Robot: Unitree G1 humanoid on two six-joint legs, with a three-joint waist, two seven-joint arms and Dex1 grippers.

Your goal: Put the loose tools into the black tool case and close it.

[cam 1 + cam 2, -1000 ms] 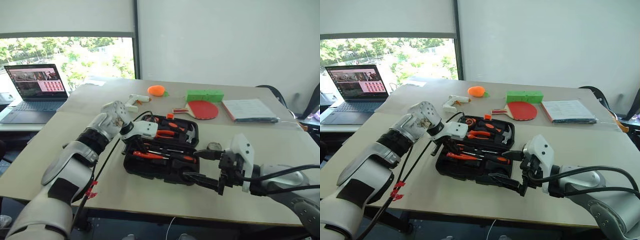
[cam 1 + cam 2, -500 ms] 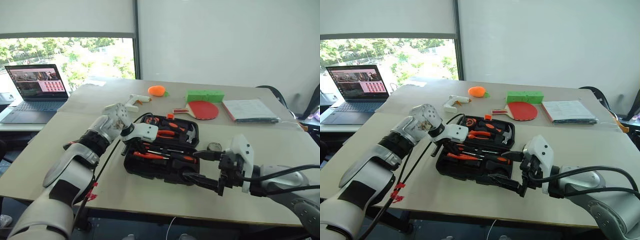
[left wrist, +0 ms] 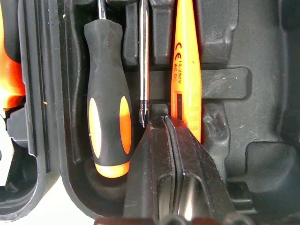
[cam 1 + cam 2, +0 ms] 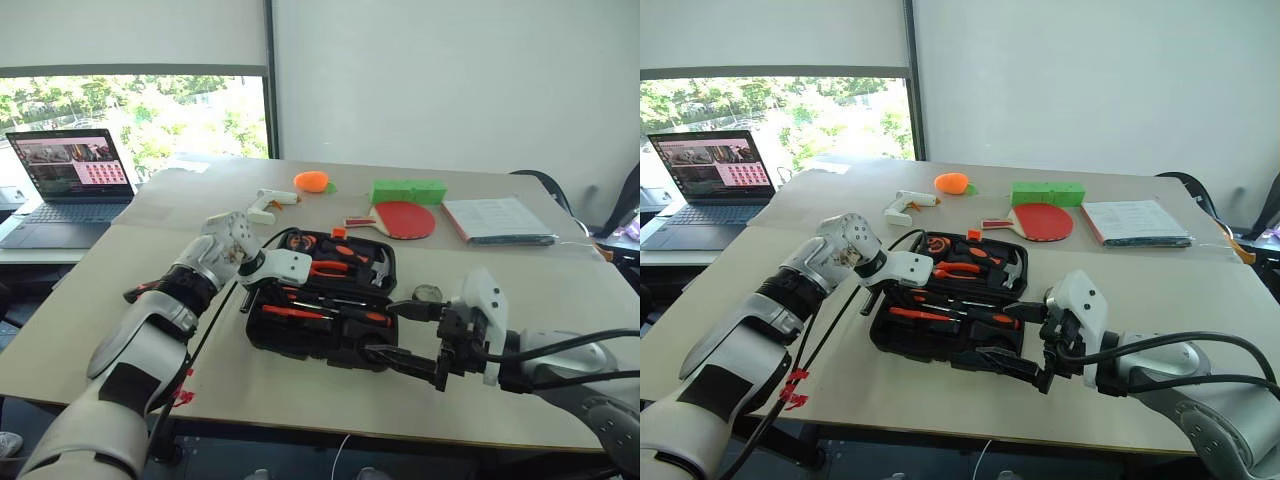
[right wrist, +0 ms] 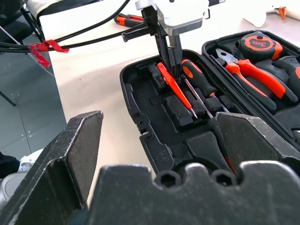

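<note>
Down in the open black tool case [image 4: 330,300] on the table [image 4: 90,310], the left claw [image 3: 165,123] is closed, tips beside the slim orange-red stick tool [image 3: 186,70]; the right claw [image 4: 400,335] hovers open at the case's near edge

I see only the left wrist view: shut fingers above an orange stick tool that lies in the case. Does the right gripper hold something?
Observer: No. The right gripper is open and empty, at the near edge of the case.
Operator: Are any tools left outside the case?
Observer: Yes. One black-orange tool lies on the table, beside the left arm. I cannot tell which tool it is.
Operator: And is the lid up?
Observer: The case lies open flat. Its far half holds pliers and a hammer.
</note>
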